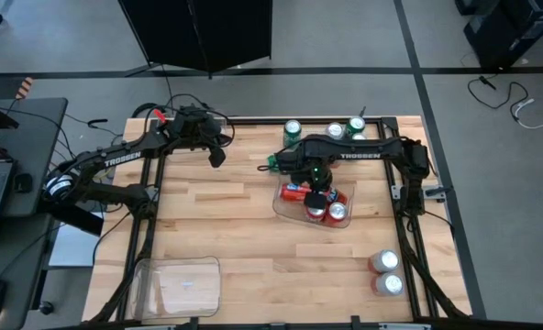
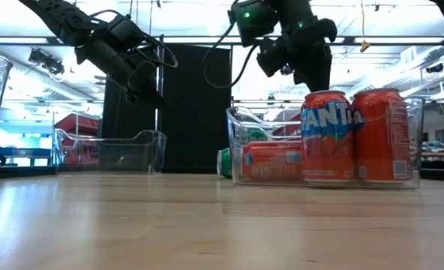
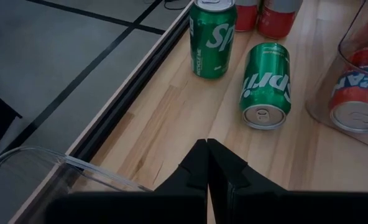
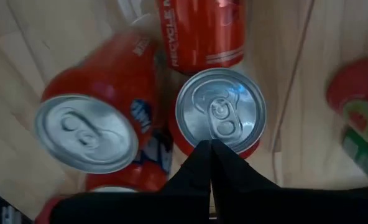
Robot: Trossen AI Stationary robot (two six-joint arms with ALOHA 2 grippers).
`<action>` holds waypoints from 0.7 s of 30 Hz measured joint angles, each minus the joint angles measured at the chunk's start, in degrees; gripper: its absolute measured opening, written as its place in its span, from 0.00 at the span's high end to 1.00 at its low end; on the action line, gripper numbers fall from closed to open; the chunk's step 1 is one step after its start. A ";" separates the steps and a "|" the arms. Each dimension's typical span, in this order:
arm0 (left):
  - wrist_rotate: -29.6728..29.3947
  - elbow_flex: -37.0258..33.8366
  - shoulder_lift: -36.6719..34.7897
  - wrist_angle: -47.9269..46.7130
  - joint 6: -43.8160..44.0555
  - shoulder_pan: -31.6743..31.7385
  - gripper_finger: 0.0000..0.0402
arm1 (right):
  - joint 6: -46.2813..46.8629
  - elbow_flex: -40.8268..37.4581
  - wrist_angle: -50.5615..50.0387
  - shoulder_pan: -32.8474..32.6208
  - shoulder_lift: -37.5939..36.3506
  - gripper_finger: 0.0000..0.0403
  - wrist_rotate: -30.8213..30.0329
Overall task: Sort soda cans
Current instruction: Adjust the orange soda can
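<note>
- Table point(image 1: 226, 229) with clear tray point(image 1: 281, 203) mid-right, holding red cans point(image 1: 337, 212); green cans point(image 1: 293, 129) at far edge.
- Right gripper point(image 1: 319, 197) above tray, fingers shut, empty; red sorting apparently under way.
- Left gripper point(image 1: 216, 156) shut, empty, waiting far left.
- Next: likely lift clear, fetch another can.

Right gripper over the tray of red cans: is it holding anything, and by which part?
Nothing. The right gripper hangs shut and empty just above an upright red can in the clear tray. The left gripper is shut and empty too.
</note>
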State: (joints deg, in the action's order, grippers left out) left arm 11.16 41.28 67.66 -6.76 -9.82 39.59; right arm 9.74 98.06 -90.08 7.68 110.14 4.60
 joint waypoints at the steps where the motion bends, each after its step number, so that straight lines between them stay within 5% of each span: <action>1: 0.00 0.00 0.00 0.00 0.02 0.00 0.99 | 0.78 -0.20 -0.01 -0.21 -0.21 1.00 0.24; 10: 2.49 0.06 0.00 2.18 0.26 0.00 0.99 | 4.65 -4.88 0.14 -2.42 -7.07 1.00 -2.66; 15: 7.50 2.54 0.10 1.12 -0.44 -2.14 1.00 | 11.47 -6.78 1.06 -4.66 -17.75 1.00 -8.67; 21: 8.24 8.73 2.55 -1.92 -4.01 -8.95 1.00 | 22.99 -19.41 11.06 -7.83 -30.79 1.00 -11.96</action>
State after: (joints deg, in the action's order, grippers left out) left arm 19.40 50.01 70.21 -8.68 -13.84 30.65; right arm 32.73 78.65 -79.02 -0.15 79.34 -7.35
